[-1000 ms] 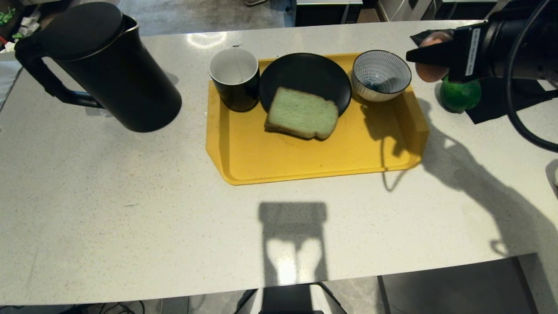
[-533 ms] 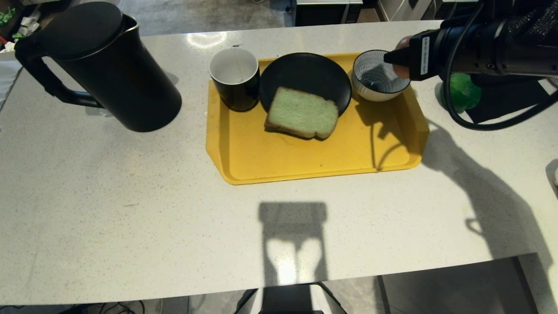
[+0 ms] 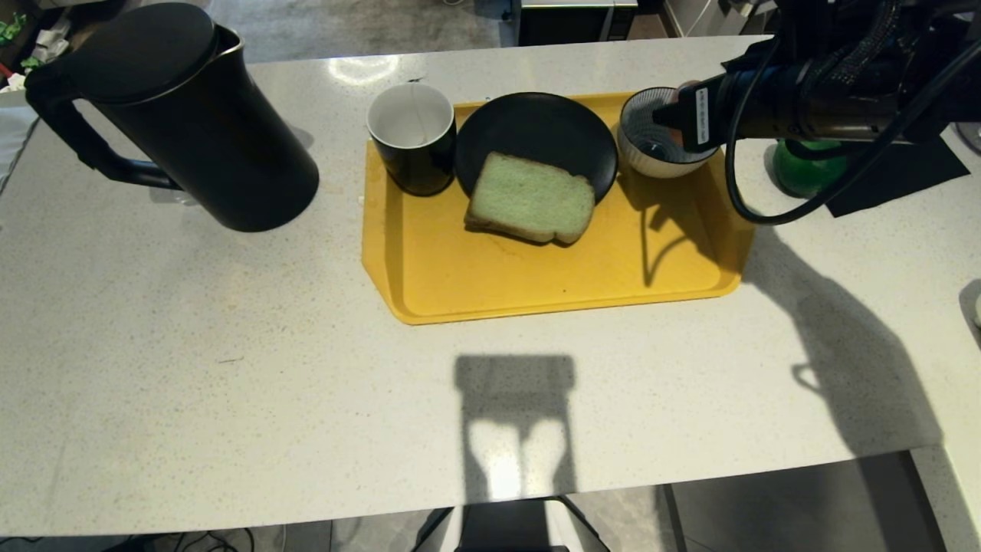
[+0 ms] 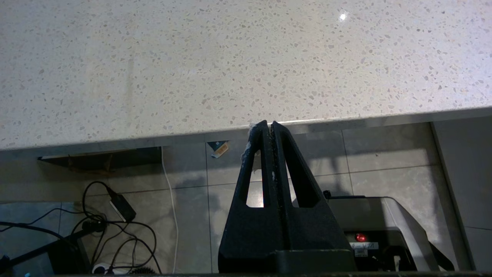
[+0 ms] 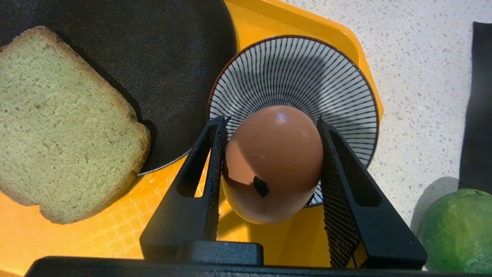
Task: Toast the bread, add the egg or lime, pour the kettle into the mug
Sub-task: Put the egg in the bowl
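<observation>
The small pinkish-brown egg [image 5: 273,163] sits clamped between the right gripper's [image 5: 271,127] black fingers, above the blue-and-white striped bowl [image 5: 296,73]. Beside that bowl, the pale green bread slice [image 3: 531,198] overlaps a black plate [image 3: 536,130]. The left gripper [image 4: 271,125] is pressed together, off the counter's edge.

The table [image 3: 230,383] is a pale speckled stone-like slab with a slight sheen, and the yellow tray [image 3: 536,284] looks like smooth plastic with a fine grid texture. The kettle [image 3: 191,123] is matt black, the egg [image 5: 273,165] smooth and faintly glossy, the bread [image 3: 531,198] porous and rough, the striped bowl [image 5: 296,77] glazed.
</observation>
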Controlling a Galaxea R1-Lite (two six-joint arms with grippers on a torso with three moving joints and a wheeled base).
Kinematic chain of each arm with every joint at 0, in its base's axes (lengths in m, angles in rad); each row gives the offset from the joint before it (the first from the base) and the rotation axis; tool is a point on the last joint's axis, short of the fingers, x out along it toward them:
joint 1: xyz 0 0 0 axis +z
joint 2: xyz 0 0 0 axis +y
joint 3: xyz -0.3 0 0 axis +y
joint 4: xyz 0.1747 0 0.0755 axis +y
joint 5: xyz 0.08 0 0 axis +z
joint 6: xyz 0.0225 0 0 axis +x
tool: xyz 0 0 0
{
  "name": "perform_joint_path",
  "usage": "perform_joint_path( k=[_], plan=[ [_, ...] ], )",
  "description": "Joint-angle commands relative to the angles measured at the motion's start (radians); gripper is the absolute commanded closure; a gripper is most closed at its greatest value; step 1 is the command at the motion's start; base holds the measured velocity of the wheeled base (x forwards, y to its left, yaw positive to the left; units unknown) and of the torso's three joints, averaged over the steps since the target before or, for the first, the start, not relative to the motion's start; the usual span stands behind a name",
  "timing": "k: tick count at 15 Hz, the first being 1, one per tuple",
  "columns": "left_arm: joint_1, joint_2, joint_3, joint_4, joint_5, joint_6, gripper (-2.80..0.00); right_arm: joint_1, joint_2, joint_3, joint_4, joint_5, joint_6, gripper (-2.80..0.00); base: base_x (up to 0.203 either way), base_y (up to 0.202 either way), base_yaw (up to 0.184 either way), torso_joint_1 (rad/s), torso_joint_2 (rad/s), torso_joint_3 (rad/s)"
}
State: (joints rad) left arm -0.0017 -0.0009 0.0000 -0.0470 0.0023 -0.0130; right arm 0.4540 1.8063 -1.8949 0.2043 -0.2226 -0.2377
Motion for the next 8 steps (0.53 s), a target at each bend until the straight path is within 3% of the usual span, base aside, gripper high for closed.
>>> perform_joint_path(
  k=[1,8],
  plan=[
    [0.0,-0.001,0.015,-0.001,0.001,-0.001,0.0,0.0,0.015,-0.017,0.001,-0.001,-0.002,0.0,0.0,0.0,0.0,0.0,0.0,0.0],
    [0.0,-0.001,0.015,-0.001,0.001,-0.001,0.0,0.0,0.031,-0.056,0.0,-0.02,-0.017,0.0,0.0,0.0,0.0,0.0,0.0,0.0]
  ],
)
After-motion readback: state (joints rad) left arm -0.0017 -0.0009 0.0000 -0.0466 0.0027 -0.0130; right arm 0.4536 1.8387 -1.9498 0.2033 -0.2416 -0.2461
